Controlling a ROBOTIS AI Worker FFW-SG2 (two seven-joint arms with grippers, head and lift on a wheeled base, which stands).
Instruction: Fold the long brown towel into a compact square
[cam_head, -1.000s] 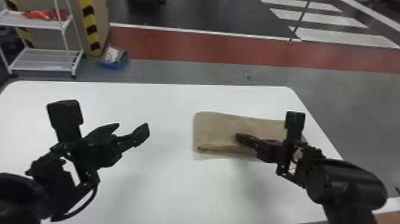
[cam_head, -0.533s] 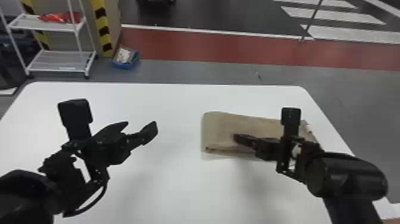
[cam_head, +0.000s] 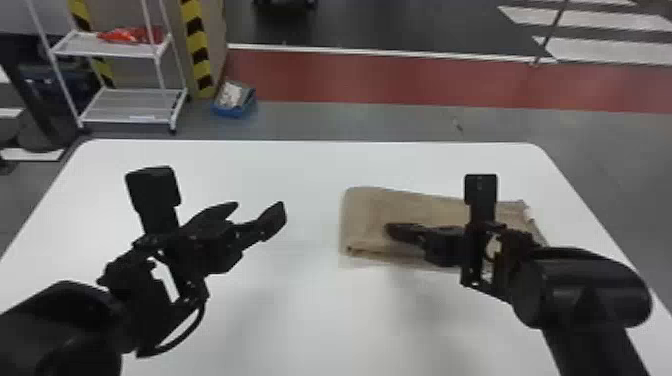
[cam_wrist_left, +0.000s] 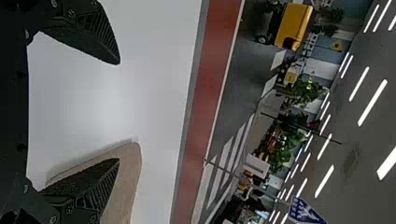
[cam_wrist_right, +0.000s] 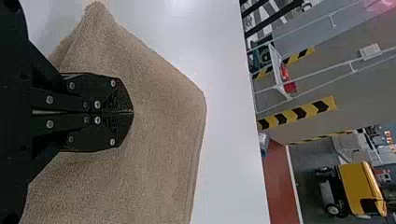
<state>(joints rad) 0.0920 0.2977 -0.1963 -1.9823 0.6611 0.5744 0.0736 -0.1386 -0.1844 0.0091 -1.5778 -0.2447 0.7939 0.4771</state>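
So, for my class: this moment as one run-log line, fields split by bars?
towel: folded oblong, on table | right gripper: shut, over towel | left gripper: open, left of towel

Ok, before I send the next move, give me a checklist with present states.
1. Towel lying on the table: ok.
2. Folded to a compact square: not ok, it is oblong.
3. Left claw open: ok.
4. Left claw clear of the towel: ok, off to its left.
5. Right claw open for a grasp: not ok, shut over the towel.
6. Right claw touching the towel: ok.
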